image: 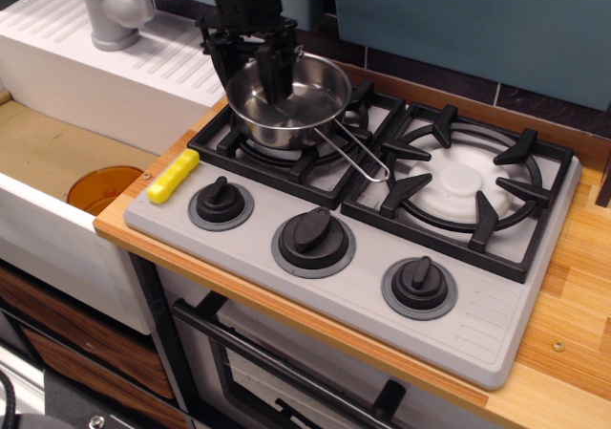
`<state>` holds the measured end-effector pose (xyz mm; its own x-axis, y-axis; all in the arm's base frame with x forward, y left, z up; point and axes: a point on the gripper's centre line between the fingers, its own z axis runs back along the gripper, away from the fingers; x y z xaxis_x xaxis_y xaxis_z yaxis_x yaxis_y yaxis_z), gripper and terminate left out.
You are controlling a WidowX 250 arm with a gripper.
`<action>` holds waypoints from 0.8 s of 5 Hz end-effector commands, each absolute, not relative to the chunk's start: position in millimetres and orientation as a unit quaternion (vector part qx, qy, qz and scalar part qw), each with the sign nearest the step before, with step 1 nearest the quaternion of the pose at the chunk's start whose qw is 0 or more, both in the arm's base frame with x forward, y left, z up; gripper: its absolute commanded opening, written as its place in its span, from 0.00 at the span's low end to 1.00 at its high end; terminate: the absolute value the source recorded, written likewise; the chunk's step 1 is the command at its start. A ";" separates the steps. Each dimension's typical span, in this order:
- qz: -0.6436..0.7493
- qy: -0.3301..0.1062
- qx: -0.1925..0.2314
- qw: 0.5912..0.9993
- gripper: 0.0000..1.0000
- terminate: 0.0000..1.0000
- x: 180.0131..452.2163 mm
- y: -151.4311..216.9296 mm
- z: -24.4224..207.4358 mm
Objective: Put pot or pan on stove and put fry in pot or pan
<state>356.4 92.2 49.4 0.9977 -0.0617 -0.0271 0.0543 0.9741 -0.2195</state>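
On my far left an orange disc (103, 187) lies in the sink (48, 152). Next, the fry (173, 176) rests on the stove's (353, 286) left edge, beside the first knob (221, 202). Then the pan (289, 100) — sitting on the left grate (229, 140), handle toward the right burner (463, 182). My gripper (250, 61) straddles its back rim — one finger inside; whether it's clamped I can't tell.

A wooden bench (573, 286) meets a white sink (57, 152) with grey tap (110, 9), below teal panels (477, 18) and dark tiles (535, 99).
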 end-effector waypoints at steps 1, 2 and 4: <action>-0.031 -0.029 -0.090 0.995 1.00 0.00 363.0 84.7 114.4; -0.032 -0.027 -0.092 0.995 1.00 0.00 362.0 84.4 126.1; -0.054 0.006 -0.088 0.995 1.00 0.00 365.8 72.0 143.5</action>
